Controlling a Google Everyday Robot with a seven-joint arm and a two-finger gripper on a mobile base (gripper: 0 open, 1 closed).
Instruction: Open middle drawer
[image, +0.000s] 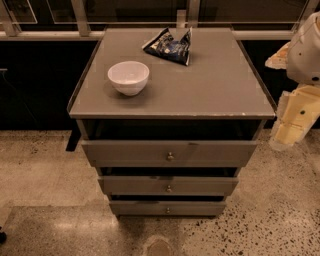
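Gripper and arm are seen at the 3 o'clock edge of the view, as a pale cream assembly hanging below a rounded white arm housing. It is held just beside the cabinet's 3 o'clock side, well apart from every drawer front. It is fully open.

The middle drawer is found at 6 o'clock from the view's centre, second in a stack of three fronts. It is shown as a flat grey wooden front, mid-sized among the three, with its upper edge lit slightly paler. One small round metal knob is set at its centre. A dark band of shadow is seen directly above it, and no contact with the gripper is made.

At its 12 o'clock the top drawer is placed, with the widest and tallest front; at its 6 o'clock the bottom drawer is seen, with the slimmest. Each is fitted with a like knob.

All three are carried by a grey cabinet with a flat top. On that top a white bowl is set towards 10 o'clock, and a crumpled dark blue snack bag lies towards 12 o'clock, well apart from the bowl. The cabinet is stood on a speckled polished floor.
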